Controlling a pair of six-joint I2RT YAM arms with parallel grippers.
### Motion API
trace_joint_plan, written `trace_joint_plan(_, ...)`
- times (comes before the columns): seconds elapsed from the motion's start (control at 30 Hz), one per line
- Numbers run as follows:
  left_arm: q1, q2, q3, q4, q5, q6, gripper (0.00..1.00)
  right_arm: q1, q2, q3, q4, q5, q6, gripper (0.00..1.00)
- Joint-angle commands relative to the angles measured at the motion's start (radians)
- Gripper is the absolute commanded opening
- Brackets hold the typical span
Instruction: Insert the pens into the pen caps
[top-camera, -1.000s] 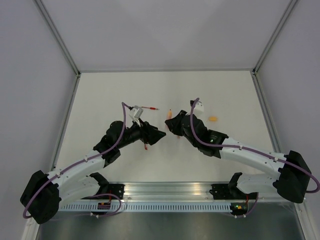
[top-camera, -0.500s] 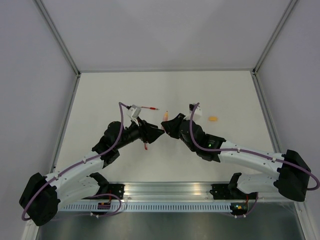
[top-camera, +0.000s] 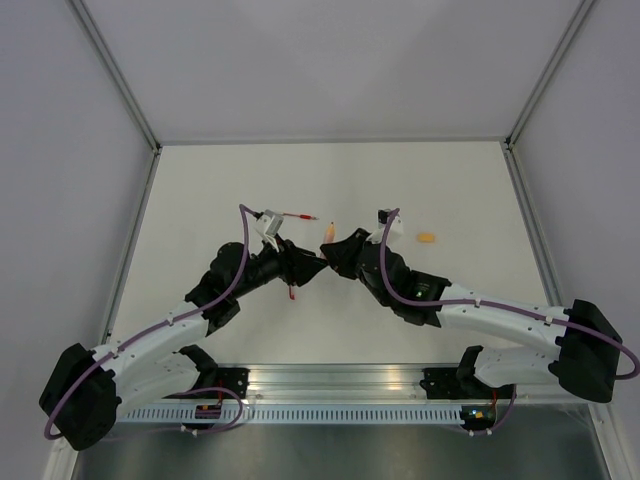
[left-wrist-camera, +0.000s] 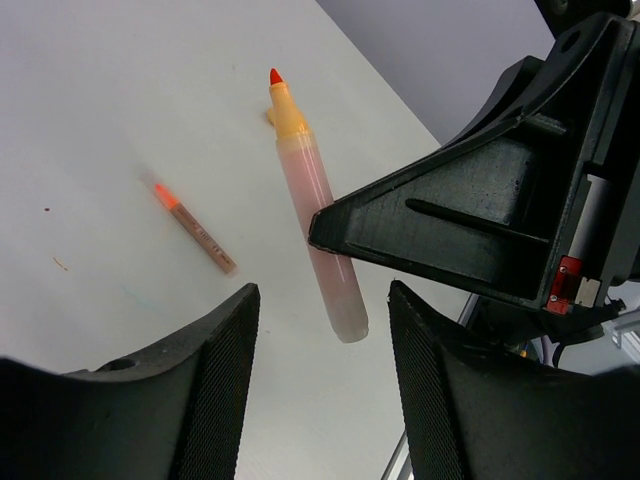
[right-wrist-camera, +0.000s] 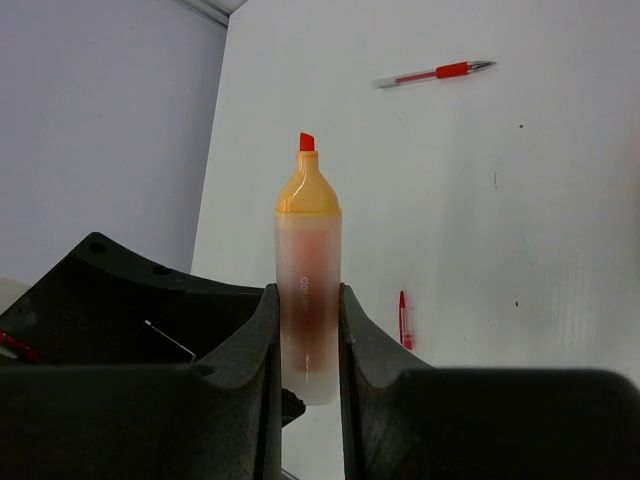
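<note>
The white table (top-camera: 450, 180) carries a red pen (top-camera: 297, 214) left of its centre, an orange cap (top-camera: 427, 238) toward the right edge, and a red pen (top-camera: 291, 293) cap closer to the near edge.

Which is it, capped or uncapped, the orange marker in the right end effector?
Uncapped: the orange marker in the right end effector shows its bare red tip, with no cap.

An orange pen (right-wrist-camera: 307, 290), a red pen (right-wrist-camera: 435, 73), black fingers (right-wrist-camera: 372, 400).
</note>
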Motion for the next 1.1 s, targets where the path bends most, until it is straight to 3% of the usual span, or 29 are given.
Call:
trace_joint_plan(0.0,0.001,0.006,0.027,0.009,-0.010,0.037,0.58,0.020,-0.006,0.010,0.053,0.019,0.011,0.00)
trace_joint_plan(0.3,0.001,0.003,0.025,0.012,-0.013,0.038,0.49,0.081,0.042,0.035,0.077,0.042,0.008,0.00)
trace_joint_plan(0.43,0.001,-0.003,0.022,0.018,0.007,0.040,0.28,0.101,0.046,0.041,0.079,0.054,-0.004,0.00)
trace_joint_plan(0.5,0.001,-0.015,0.015,0.036,0.019,0.035,0.12,0.106,0.039,0.041,0.080,0.054,-0.012,0.01)
trace_joint_plan(0.53,0.001,-0.021,0.008,0.045,0.041,0.032,0.03,0.106,0.035,0.035,0.082,0.052,-0.018,0.08)
trace_joint_plan(0.6,0.003,-0.041,-0.002,0.082,0.065,0.020,0.02,0.106,0.012,0.025,0.105,0.048,-0.068,0.25)
trace_joint_plan(0.63,0.001,-0.065,-0.016,0.099,0.103,0.000,0.02,0.106,-0.015,0.010,0.125,0.049,-0.091,0.41)
trace_joint_plan(0.73,0.001,-0.122,-0.038,0.174,0.206,-0.056,0.02,0.106,-0.078,-0.063,0.198,0.049,-0.214,0.52)
trace_joint_plan(0.87,0.001,-0.187,-0.064,0.266,0.289,-0.124,0.02,0.106,-0.216,-0.166,0.368,-0.007,-0.384,0.52)
trace_joint_plan(1.07,0.003,-0.198,-0.085,0.367,0.360,-0.178,0.02,0.104,-0.282,-0.211,0.459,-0.173,-0.530,0.46)
